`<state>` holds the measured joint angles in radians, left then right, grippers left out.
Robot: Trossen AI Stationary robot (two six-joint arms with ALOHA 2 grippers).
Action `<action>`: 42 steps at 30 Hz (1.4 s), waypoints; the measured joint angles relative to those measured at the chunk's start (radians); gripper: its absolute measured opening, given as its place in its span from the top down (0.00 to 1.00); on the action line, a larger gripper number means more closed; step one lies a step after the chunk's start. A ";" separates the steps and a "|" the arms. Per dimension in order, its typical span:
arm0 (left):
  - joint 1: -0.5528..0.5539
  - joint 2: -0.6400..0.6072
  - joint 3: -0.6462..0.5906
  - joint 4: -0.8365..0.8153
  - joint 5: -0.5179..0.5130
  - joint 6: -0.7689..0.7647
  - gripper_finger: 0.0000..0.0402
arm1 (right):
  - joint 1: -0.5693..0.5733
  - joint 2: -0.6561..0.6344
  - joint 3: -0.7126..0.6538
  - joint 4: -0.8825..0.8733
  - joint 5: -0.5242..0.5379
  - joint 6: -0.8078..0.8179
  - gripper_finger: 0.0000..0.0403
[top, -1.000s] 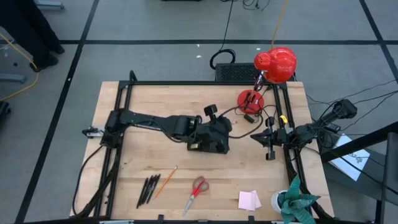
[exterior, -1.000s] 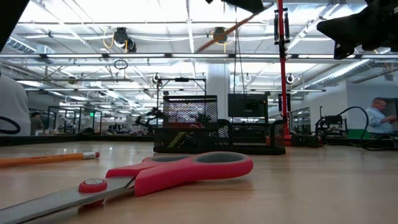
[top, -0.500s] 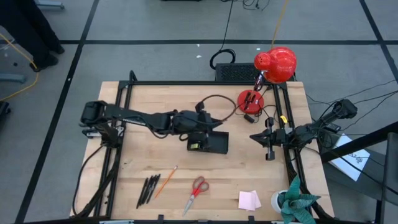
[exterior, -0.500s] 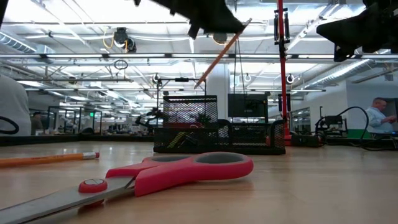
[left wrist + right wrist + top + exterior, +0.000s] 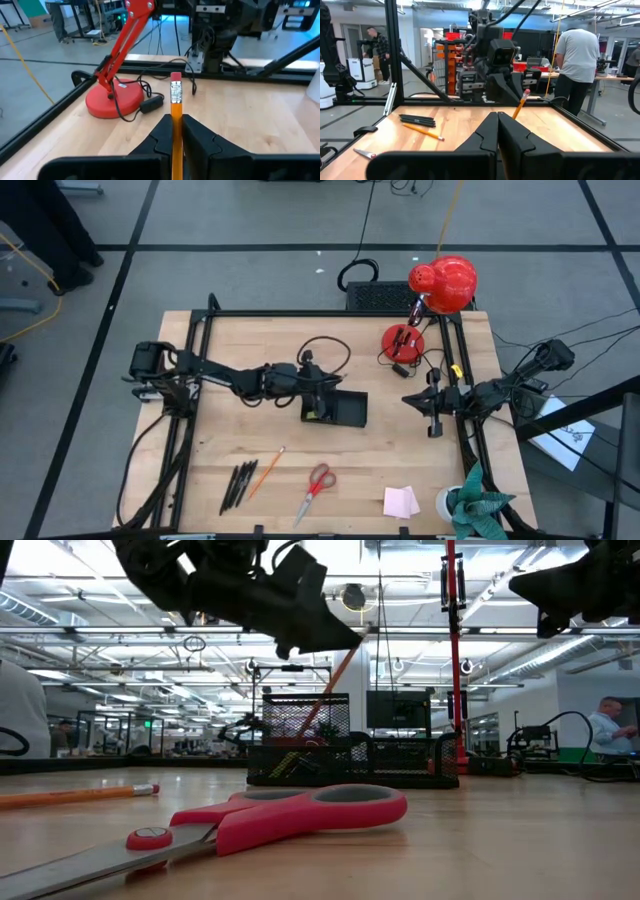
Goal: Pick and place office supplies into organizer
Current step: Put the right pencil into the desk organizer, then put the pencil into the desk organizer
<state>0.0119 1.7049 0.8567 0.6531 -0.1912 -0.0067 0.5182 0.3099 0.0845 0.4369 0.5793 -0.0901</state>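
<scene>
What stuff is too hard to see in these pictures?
- Pencil tip, low view: it goes down behind the organizer's mesh wall, so where it lands is hidden.
- Pencil's lower part, left wrist view: cut off by the picture's bottom edge.
- Organizer's compartments, high view: the left arm covers part of it.
- Scissors blades, low view: cut off by the picture's edge.
- Black pens, high view: too thin to count.

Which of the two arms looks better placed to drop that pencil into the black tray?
The left: its end effector already grips the pencil right above the organizer. The right end effector waits aside, shut and empty.
</scene>
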 joint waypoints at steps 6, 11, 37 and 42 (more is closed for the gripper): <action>0.001 0.000 -0.036 0.014 0.009 -0.003 0.94 | 0.000 0.000 0.000 0.006 0.000 0.000 0.99; 0.003 0.000 -0.091 0.120 0.009 -0.022 0.94 | 0.000 0.000 0.000 0.003 0.000 0.005 0.99; -0.175 -0.240 0.102 -0.465 -0.146 0.000 0.73 | 0.000 0.001 0.000 -0.027 -0.002 0.026 0.99; -0.340 -0.274 0.306 -1.054 -0.272 -0.287 0.77 | 0.000 0.001 0.000 -0.030 -0.003 0.026 0.99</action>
<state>-0.3283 1.4306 1.1624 -0.4008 -0.4628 -0.2939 0.5181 0.3111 0.0844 0.4066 0.5766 -0.0642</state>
